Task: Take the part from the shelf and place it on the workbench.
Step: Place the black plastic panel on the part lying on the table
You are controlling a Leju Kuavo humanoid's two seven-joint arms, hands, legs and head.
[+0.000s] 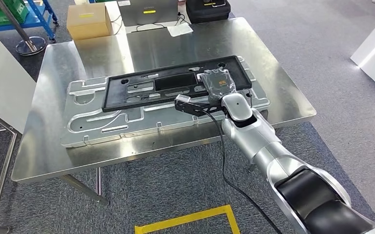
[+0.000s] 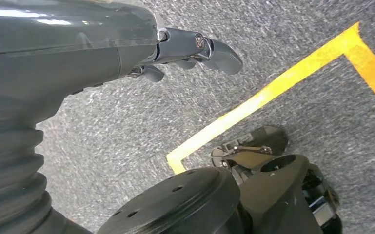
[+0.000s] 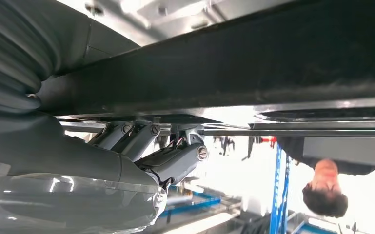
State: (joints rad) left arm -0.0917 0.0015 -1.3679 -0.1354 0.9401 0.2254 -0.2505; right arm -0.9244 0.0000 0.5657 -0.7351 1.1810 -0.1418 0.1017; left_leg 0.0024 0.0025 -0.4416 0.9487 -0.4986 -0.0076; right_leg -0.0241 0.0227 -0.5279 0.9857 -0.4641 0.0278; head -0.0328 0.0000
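The right hand (image 1: 218,87) sits just right of centre in the head view, laid over the right end of the black part (image 1: 175,85). The right wrist view shows its fingers (image 3: 175,161) lying across the top of the part while the thumb side is beneath, so the hand grips the part from above and below. How tightly it clamps I cannot tell.

The part is a long flat black frame with cut-outs. It is held across the middle of the head view over a larger pressed metal plate (image 1: 97,124), and that plate rests flat on the steel workbench (image 1: 53,156). The part looks level and held by the right hand.

The left hand (image 2: 195,51) hangs by the robot's side in the upper middle of its wrist view, above grey carpet and yellow floor tape (image 2: 273,92). Its fingers are loosely curled and it holds nothing.

A cardboard box (image 1: 88,20) stands at the upper left, at the bench's far edge. A person (image 3: 324,192) shows at the lower right of the right wrist view.

By my reading the carry is not yet done and the part is still being moved over the bench. What remains is to finish moving the part, then let go and draw the right arm clear.
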